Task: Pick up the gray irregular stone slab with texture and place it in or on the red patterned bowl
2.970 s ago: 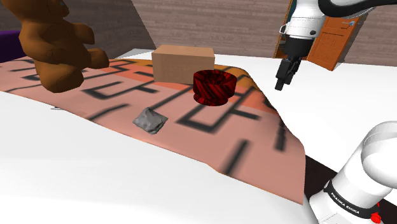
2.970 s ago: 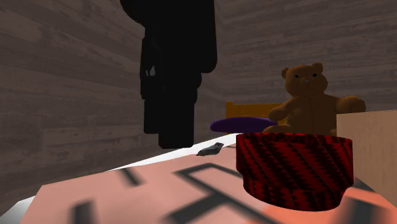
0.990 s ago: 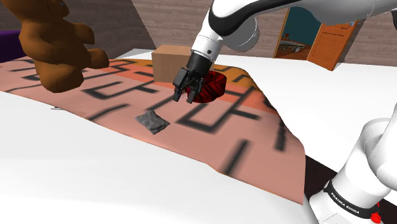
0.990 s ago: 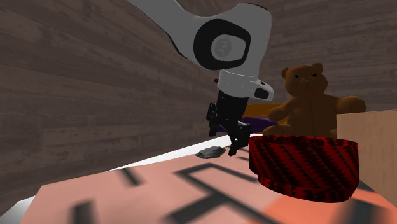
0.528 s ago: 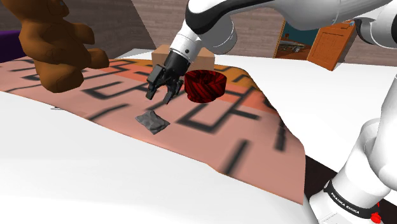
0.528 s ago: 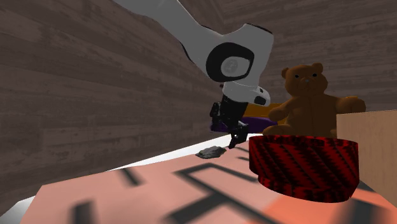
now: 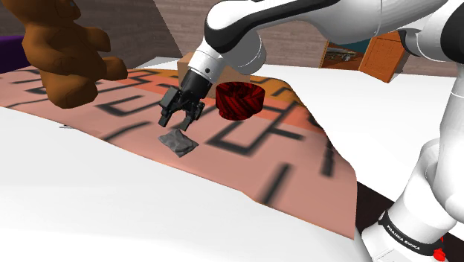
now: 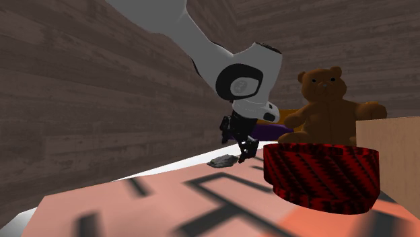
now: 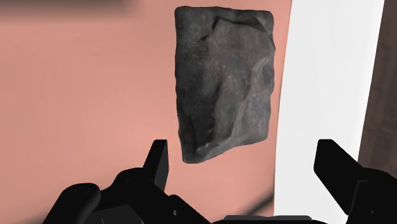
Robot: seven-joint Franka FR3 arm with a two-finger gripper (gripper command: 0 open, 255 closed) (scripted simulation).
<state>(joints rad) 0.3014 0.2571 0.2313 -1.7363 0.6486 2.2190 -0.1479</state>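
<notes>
a wide white surface is draped with a salmon-pink cloth printed with dark maze-like lines, and everything the task needs is laid on that cloth. the white jointed arm is bent down over it toward the shoulder view's left, so that the hand is aimed at the cloth's near edge. a large brown plush teddy bear is seated well apart from the work, and a plain tan box stands just behind the bowl; neither seems to stand in the way. the round red bowl with a black pattern is set upright and open-topped near the arm, so only a short carry is likely to be needed. the flat, rough dark-gray stone slab lies at the cloth's border beside the white strip, untouched. the black two-finger gripper is held just above it with its fingers spread wide; in the wrist view the slab's nearer end falls between them, judged a pre-grasp alignment before descent.
</notes>
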